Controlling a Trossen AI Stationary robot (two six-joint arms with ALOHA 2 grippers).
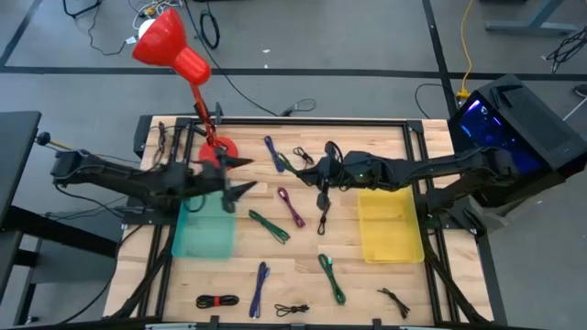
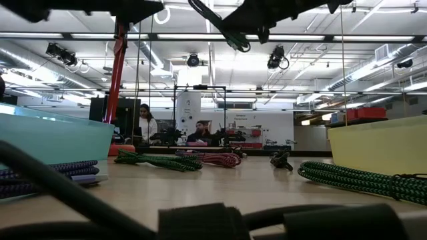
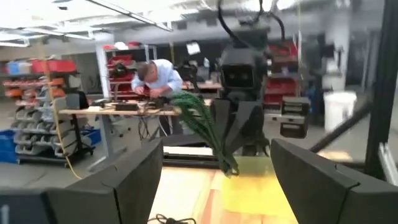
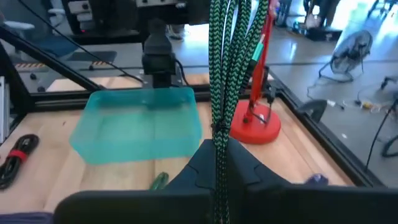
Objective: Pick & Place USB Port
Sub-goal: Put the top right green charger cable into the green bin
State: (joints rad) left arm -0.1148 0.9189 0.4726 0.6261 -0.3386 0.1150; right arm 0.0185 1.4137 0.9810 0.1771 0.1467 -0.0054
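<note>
A green-and-black braided USB cable bundle (image 4: 231, 62) is held up in the air by my right gripper (image 4: 217, 163), which is shut on it above the table's middle (image 1: 310, 170). In the low view the bundle (image 2: 225, 32) hangs high off the wood. My left gripper (image 1: 246, 177) is open and touches nothing. It floats over the far end of the teal bin (image 1: 204, 229) and faces the right gripper; its wrist view shows the green bundle (image 3: 204, 121) ahead. The yellow bin (image 1: 390, 226) sits below the right arm. My right gripper pinches the green cable bundle between its two fingers near one end (image 4: 218, 134). The coiled strands run on past the fingertips, along the fingers' line. The bundle is lifted clear of the table and sticks out stiffly from the fingers (image 3: 224, 163).
A red desk lamp (image 1: 172, 48) stands on its base (image 1: 220, 149) at the far left. More bundled cables lie about: blue (image 1: 272, 151), black (image 1: 303, 154), purple (image 1: 292, 207), green (image 1: 269, 226), green (image 1: 332, 278), blue (image 1: 260, 288), and black ones along the near edge (image 1: 214, 301).
</note>
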